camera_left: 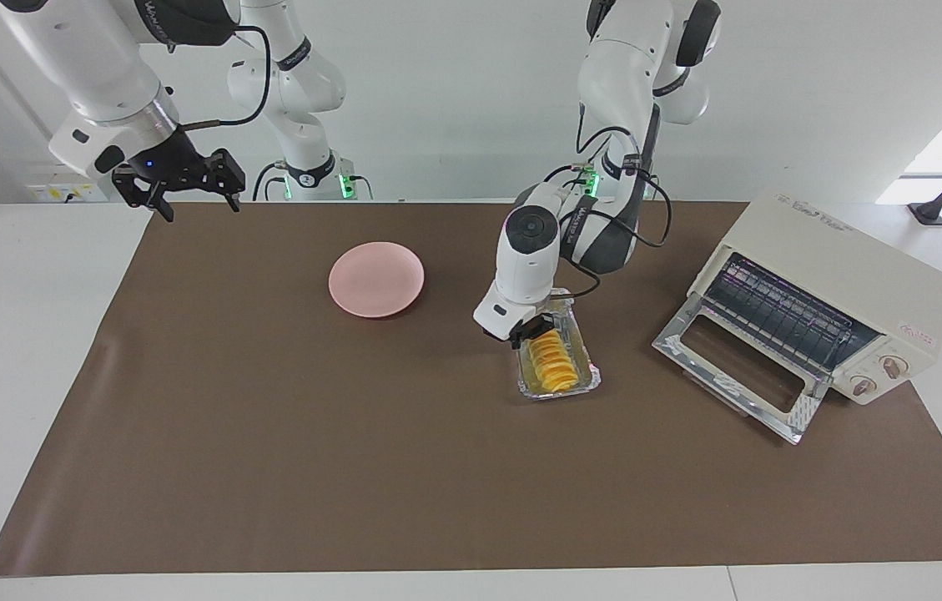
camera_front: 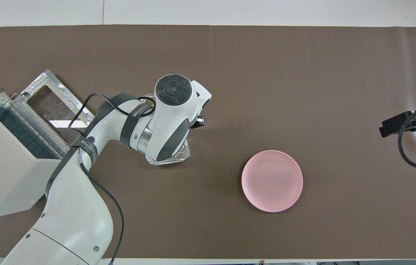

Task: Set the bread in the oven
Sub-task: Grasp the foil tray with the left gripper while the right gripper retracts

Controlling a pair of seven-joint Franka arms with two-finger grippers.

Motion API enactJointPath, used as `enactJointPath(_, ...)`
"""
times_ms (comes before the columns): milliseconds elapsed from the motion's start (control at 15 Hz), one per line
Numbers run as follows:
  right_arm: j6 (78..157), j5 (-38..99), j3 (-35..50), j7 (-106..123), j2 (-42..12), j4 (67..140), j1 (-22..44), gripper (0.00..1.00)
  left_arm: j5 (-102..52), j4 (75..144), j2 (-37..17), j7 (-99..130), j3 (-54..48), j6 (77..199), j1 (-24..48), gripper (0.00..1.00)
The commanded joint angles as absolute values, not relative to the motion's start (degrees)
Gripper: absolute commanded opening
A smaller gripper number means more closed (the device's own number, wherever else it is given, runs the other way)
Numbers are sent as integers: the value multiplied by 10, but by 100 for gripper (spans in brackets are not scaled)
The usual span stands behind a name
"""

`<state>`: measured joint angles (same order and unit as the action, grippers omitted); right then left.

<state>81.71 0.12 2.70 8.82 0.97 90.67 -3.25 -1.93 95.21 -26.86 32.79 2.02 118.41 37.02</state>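
The bread [camera_left: 556,361], a ridged yellow-orange loaf, lies in a crinkled foil tray [camera_left: 590,382] in the middle of the table. My left gripper [camera_left: 534,329] is down at the side of the tray toward the plate, closed on its foil rim. In the overhead view the left arm hides the bread, and only a corner of the foil tray [camera_front: 174,158] shows. The cream oven [camera_left: 842,275] stands at the left arm's end of the table with its glass door [camera_left: 739,369] dropped open. My right gripper [camera_left: 180,190] is open and empty, and waits raised over the right arm's end of the table.
A round pink plate [camera_left: 376,279] lies on the brown mat beside the tray, toward the right arm's end; it also shows in the overhead view [camera_front: 272,180]. The oven [camera_front: 5,165] and its open door [camera_front: 53,106] lie close beside the left arm.
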Motion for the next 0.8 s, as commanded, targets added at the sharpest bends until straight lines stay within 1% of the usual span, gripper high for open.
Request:
enactJointPath(0,840,0,31,73,31,941,-36,100,-32,934,-261,331,23,1143,358,0)
enactJointPath(67,845,0,31,73,32,944,-35,100,-40,904,-265,335,24,1105,345,0)
enactJointPath(201,847,0,30,74,31,943,-36,100,-40,819,-279,345,29,1049,315,0)
enactJointPath(334,847,-1,30,74,31,943,-36,100,-40,761,-285,345,48,1000,297,0)
enactJointPath(401,847,-1,30,75,31,942,-37,100,-41,750,-287,346,76,990,296,0)
enactJointPath(602,846,-1,30,73,32,942,-44,100,-37,748,-288,347,154,947,297,0)
enactJointPath(736,839,0,29,76,32,941,-44,100,-10,749,-289,347,190,949,300,0)
